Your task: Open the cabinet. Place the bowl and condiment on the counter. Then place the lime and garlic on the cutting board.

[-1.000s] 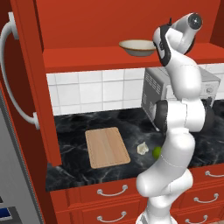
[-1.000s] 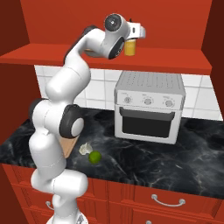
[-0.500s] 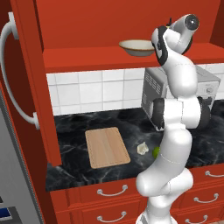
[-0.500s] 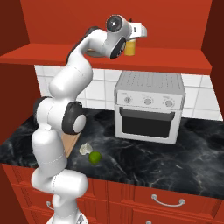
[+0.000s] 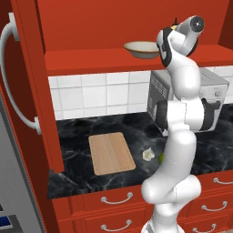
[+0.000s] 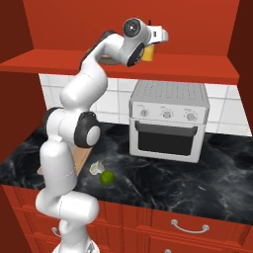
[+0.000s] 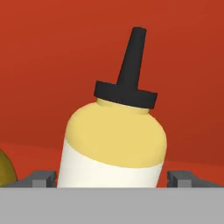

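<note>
Your hand [image 7: 112, 181] is spread to its widest and grips nothing yet; the condiment bottle [image 7: 114, 144] stands upright right in front of it, its white-and-yellow body between the two fingertips [image 7: 41, 179] with a gap on each side. It sits on the cabinet shelf [image 6: 197, 74], and the bowl [image 5: 142, 49] rests on the same shelf off to the hand's side.

If you close off-centre, one finger will likely meet the rounded bottle first and tip or push it toward the back wall. A high grip near the shoulder could squeeze it out of the jaws. Withdrawing low risks catching the shelf's front edge.

Below the hand, the toaster oven [image 6: 167, 121] takes up bench [image 6: 197, 173] room; the lime [image 6: 106, 177] and garlic [image 6: 96, 168] lie beside the cutting board [image 5: 111, 153], so set down in the bare marble away from them
</note>
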Motion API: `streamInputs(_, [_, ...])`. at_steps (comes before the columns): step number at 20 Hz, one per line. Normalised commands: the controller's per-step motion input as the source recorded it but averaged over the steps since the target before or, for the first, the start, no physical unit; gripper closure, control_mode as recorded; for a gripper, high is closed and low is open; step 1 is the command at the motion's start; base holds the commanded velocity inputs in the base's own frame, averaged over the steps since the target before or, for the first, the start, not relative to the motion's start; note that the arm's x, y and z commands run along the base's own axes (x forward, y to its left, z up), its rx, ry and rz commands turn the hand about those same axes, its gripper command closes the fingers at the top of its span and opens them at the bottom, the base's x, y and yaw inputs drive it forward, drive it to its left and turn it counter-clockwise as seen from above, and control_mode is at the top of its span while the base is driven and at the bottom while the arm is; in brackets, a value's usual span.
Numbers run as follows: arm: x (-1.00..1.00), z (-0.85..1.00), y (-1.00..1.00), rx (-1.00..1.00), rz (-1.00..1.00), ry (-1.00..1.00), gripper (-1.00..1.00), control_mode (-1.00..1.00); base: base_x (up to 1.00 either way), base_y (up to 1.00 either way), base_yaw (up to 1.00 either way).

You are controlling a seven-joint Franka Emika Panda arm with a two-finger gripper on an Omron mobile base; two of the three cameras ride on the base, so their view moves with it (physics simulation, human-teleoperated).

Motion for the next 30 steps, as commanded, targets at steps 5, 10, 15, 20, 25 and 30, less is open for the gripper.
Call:
streamInputs(5, [0.04,0.0,0.0,0.0,0.0,0.0,1.0,-1.0,0.0,0.0,0.0])
streamInputs(10, [0.0,0.0,0.0,0.0,0.0,0.0,1.0,-1.0,0.0,0.0,0.0])
streamInputs(15, [-0.1,0.11,-0.06,0.0,0.01,-0.03,1.0,-1.0,0.0,0.0,0.0])
streamInputs(20, [-0.35,0.23,-0.09,0.0,0.03,-0.03,1.0,-1.0,0.0,0.0,0.0])
streamInputs(25, [-0.63,0.03,0.0,0.0,0.07,-0.07,1.0,-1.0,0.0,0.0,0.0])
streamInputs(30, [-0.7,0.0,0.1,0.0,0.08,-0.08,1.0,-1.0,0.0,0.0,0.0])
